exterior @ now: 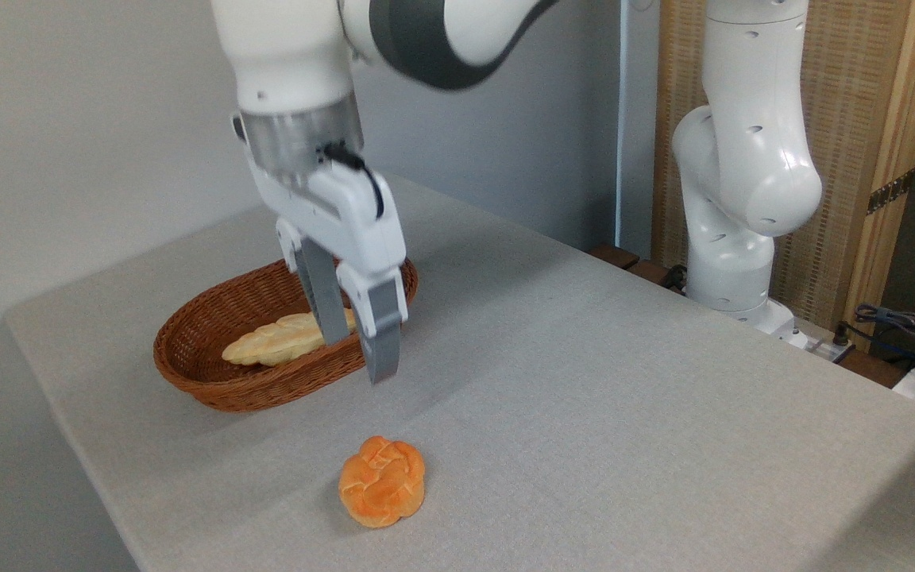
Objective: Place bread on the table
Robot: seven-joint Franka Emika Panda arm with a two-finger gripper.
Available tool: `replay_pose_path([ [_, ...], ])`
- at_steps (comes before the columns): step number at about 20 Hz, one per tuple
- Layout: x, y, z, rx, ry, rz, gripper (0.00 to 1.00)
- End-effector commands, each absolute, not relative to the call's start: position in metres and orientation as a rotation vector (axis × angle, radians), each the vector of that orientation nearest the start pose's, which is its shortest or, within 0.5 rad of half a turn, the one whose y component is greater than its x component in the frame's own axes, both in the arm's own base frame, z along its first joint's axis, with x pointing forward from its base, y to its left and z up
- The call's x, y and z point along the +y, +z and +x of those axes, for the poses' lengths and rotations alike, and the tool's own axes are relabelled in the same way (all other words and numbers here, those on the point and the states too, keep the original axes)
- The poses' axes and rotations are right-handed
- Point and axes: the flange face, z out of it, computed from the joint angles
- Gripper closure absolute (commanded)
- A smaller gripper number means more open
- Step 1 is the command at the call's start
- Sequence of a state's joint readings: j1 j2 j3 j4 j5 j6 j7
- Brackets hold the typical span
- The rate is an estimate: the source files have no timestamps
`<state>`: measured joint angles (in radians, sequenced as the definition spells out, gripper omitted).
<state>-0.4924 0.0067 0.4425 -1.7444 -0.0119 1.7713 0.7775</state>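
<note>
Bread: the bread (382,481), a small round orange bun with a knotted top, lies flat on the table, near the front edge, at about 6 o'clock from the picture's middle.
Table: the table (624,381) has a light grey, fabric-textured top that bears the bun directly, with nothing under or against it.
Gripper: the gripper (358,356) hangs in the air with its two grey fingers (383,338) pointing down and tilted slightly, fully open and holding nothing.
Bread relative to gripper: the bun sits at about 6 o'clock from the fingertips, lower in the picture and apart from them, with bare table showing between.
Basket: the brown oval wicker basket (211,381) stands on the table at about 9 o'clock from the gripper, partly behind the fingers in this view.
Loaf: the long pale-yellow braided loaf (271,340) lies inside the basket, its right end hidden behind the fingers.
Bread relative to basket: the bun is outside the basket, at about 5 o'clock from it and clear of its rim.
Arm: the white arm (743,159) rises from its base at the table's far right side, at about 3 o'clock.
</note>
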Motion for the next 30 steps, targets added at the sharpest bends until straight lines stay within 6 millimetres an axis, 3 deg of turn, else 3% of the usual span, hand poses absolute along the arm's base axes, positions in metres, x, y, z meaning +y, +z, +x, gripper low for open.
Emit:
replay_pose_path([
  [1, -0.026, 0.597, 0.554, 1.251, -0.068, -2.932, 0.00],
  [6, -0.030, 0.625, 0.546, 1.196, -0.107, -2.955, 0.00],
  [11, -0.030, 0.641, 0.548, 1.187, -0.143, -3.004, 0.00],
  [12, -0.016, 0.639, 0.549, 1.154, -0.139, -3.015, 0.00],
  [19, -0.034, 0.627, 0.548, 1.164, -0.081, -3.016, 0.00],
  [30, -0.028, 0.624, 0.549, 1.162, -0.071, -3.012, 0.00],
])
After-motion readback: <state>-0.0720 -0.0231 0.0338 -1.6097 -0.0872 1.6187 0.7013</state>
